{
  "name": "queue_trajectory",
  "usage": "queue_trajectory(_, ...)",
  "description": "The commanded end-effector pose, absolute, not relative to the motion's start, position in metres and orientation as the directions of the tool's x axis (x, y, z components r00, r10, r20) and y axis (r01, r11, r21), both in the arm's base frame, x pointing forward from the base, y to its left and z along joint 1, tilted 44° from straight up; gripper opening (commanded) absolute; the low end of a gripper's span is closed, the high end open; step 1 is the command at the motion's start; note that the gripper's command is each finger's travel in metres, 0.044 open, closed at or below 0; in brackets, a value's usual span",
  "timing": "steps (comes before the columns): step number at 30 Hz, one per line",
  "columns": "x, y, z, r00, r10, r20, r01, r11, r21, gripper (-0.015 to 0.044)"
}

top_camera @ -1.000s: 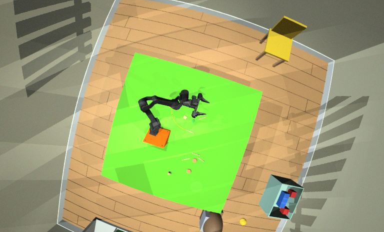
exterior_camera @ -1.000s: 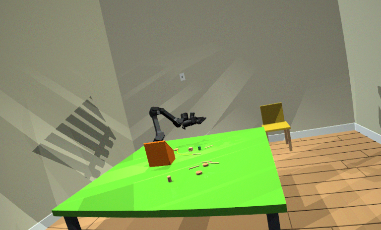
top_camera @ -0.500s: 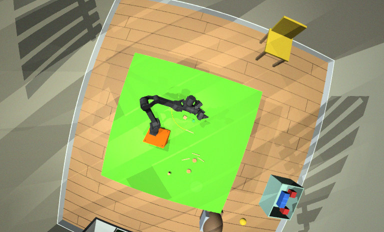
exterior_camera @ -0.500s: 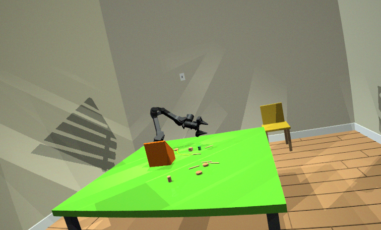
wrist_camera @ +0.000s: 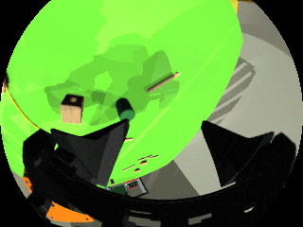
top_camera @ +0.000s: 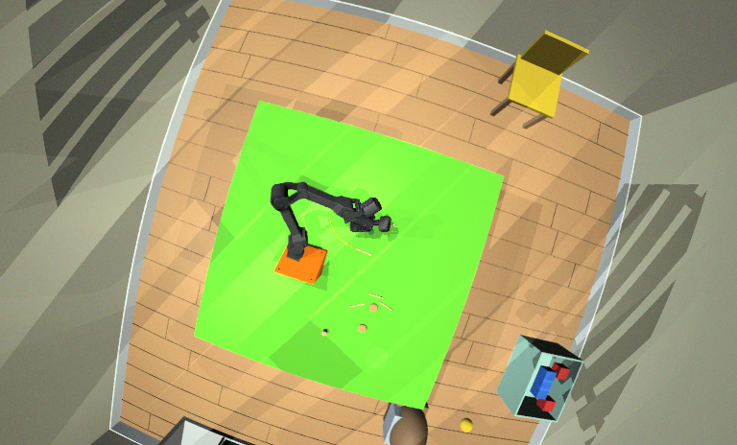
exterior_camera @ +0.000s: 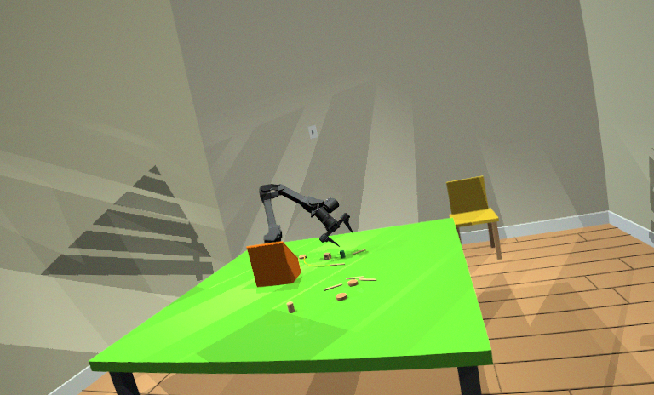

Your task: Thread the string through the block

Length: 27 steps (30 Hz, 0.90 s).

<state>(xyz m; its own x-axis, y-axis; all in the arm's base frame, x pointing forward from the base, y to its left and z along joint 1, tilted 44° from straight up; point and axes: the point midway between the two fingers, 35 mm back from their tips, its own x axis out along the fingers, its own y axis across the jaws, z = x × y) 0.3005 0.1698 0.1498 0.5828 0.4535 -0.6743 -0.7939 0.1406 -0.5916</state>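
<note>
The wooden block [exterior_camera: 327,255] [wrist_camera: 72,113] stands on the table; its shaded upper face shows a small spot in the wrist view. The arm hides it in the top view. The round button [exterior_camera: 302,257] is left of it. The yellow string [top_camera: 338,234] [wrist_camera: 19,108] curves from there to the thin stick [top_camera: 363,251] [exterior_camera: 337,264], which lies on the table in front of the block, outside it. In the wrist view a finger hides most of this stick. My gripper [exterior_camera: 346,239] [wrist_camera: 167,124] is wide open and empty, above the table, pointing down at a slant.
A dark green cylinder [exterior_camera: 342,254] [wrist_camera: 125,111] stands beside the block, with a loose stick [exterior_camera: 358,251] [wrist_camera: 164,82] beyond it. Several loose sticks, two wooden discs [top_camera: 373,307] [top_camera: 362,328] and a small wooden cylinder [top_camera: 324,332] [exterior_camera: 289,306] are farther off. The orange base [top_camera: 304,267] [exterior_camera: 272,266] holds the arm.
</note>
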Motion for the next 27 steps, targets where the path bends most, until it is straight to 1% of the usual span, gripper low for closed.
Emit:
queue_trajectory(1, 0.217, 0.164, 0.125, 0.040, 0.668, -0.743, -0.737, -0.483, -0.473, 0.0440)
queue_trajectory(3, 0.207, 0.164, 0.128, -0.016, 0.698, -0.716, -0.705, -0.516, -0.487, 0.0440)
queue_trajectory(4, 0.205, 0.163, 0.129, -0.022, 0.702, -0.712, -0.701, -0.519, -0.490, 0.0440)
queue_trajectory(27, 0.205, 0.163, 0.129, -0.022, 0.702, -0.712, -0.701, -0.519, -0.490, 0.0440)
